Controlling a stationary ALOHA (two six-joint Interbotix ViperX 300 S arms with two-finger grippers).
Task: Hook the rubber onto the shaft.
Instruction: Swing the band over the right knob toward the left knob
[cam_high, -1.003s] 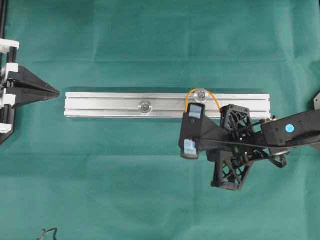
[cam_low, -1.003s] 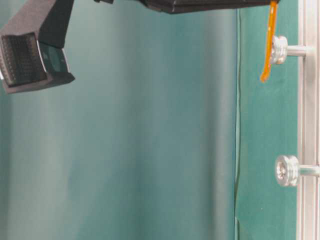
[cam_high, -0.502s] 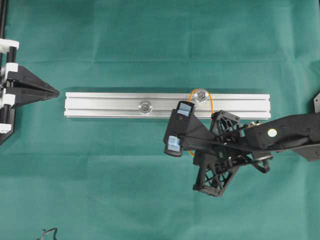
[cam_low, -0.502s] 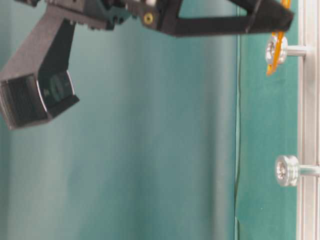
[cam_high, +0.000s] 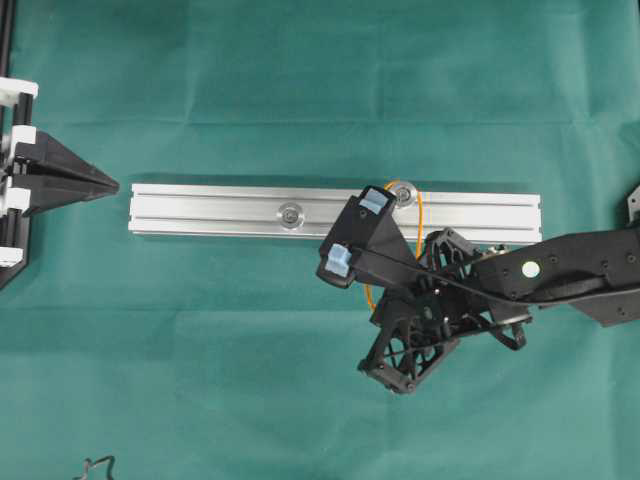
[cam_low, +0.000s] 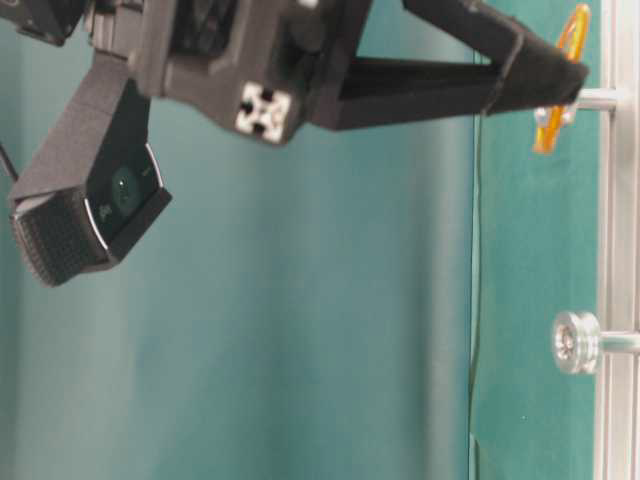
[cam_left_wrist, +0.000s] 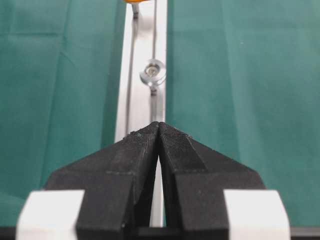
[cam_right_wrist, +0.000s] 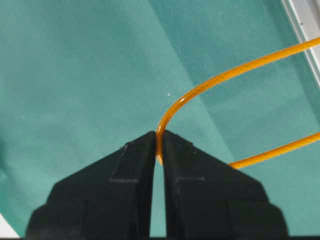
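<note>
Right pincer (cam_right_wrist: 157, 145) clenched on rubber (cam_right_wrist: 220, 80); far end of loop round right-hand shaft (cam_high: 404, 193) on rail (cam_high: 200, 210); looks mid-hooking. Next: stretch loop toward left shaft (cam_high: 290, 212), drop over head. Left pincer (cam_left_wrist: 159, 131) clenched, empty, idle.

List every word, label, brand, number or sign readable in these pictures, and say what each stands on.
None: no readable text in any view.
Wrist camera: a round mark on its face, too blurred to read.
Right arm: a plain pale dot, no writing.
Rail, rubber, cloth: bare of any marking.
</note>
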